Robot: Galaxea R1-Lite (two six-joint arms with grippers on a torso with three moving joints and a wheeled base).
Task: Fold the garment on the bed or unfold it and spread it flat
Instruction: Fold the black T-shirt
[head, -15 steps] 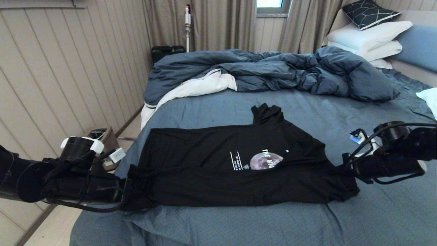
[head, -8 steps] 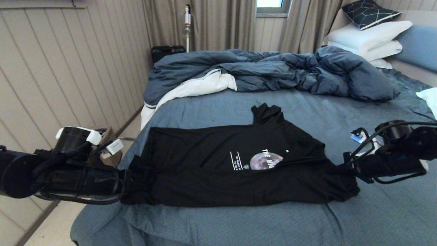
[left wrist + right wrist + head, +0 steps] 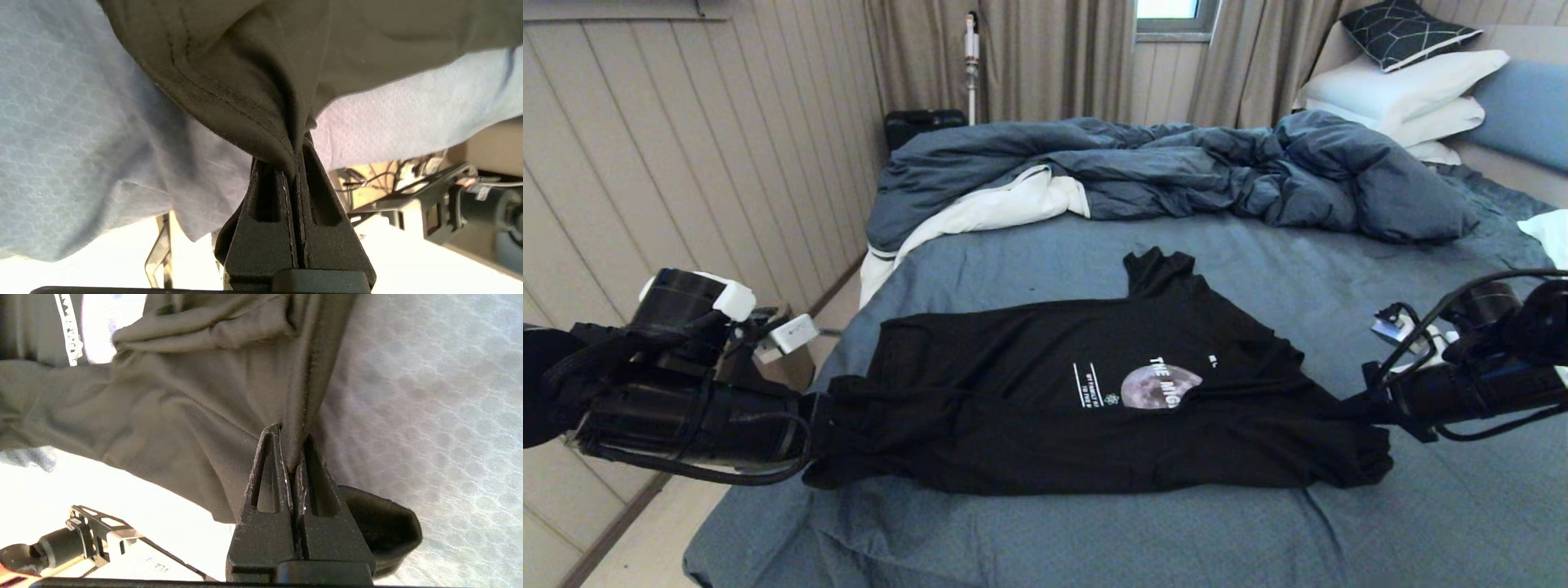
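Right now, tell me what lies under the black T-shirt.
The black T-shirt lies on the bed, on its blue-grey sheet. Whatever else is beneath it is covered.

Both arms reach inward, low and near level, from opposite ends of the garment (image 3: 1094, 400). The left end effector (image 3: 295, 163) has its fingers pinched tight on the hem end. The right end effector (image 3: 291, 457) is clamped likewise on the far end's edge.
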